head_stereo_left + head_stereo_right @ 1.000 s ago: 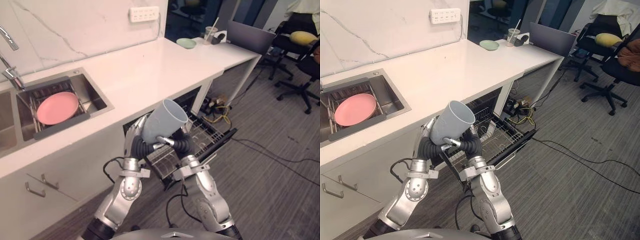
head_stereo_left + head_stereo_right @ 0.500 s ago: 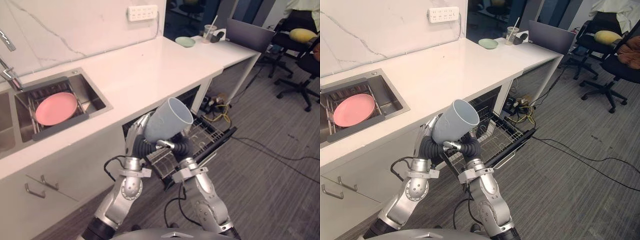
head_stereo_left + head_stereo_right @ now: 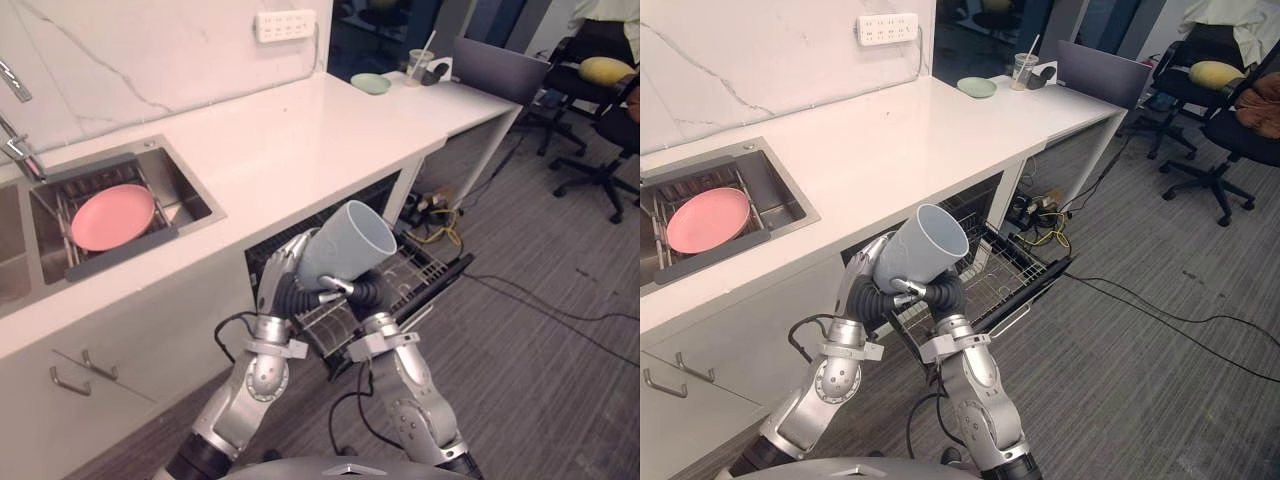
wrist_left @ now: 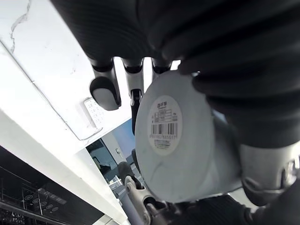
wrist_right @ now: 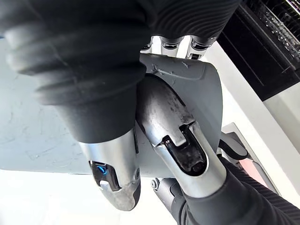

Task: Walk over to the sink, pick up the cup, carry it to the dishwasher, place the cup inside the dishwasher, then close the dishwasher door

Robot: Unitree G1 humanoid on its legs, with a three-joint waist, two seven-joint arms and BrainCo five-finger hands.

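Cup (image 3: 345, 248) in air btw both hands, in front of bench (image 3: 300, 140) edge | left robot hand (image 3: 286, 272) curled round base end; right robot hand (image 3: 362, 289) seems to clasp it too, fingers partly hidden | long axis tilted, mouth to 2 o'clock | dishwasher rack (image 3: 420, 265) at 4 o'clock of cup, nearer right arm

Sink (image 3: 192, 192): set in the tabletop (image 3: 300, 140), at the robot's left.
Plate (image 3: 112, 216): in the sink, on a rack.
Socket strip (image 3: 286, 24): on the wall behind the tabletop.
Bowl (image 3: 372, 85): at the tabletop's far end, with a laptop (image 3: 500, 70) to its right.
Dishwasher (image 3: 1015, 270): under the tabletop, right of the sink, its rack drawn out in front.
Cup (image 3: 345, 245): clasped between the left hand (image 3: 283, 275) and right hand (image 3: 358, 290), before the tabletop's edge, above the dishwasher's near corner.
Chairs (image 3: 600, 130): on the floor, far right.
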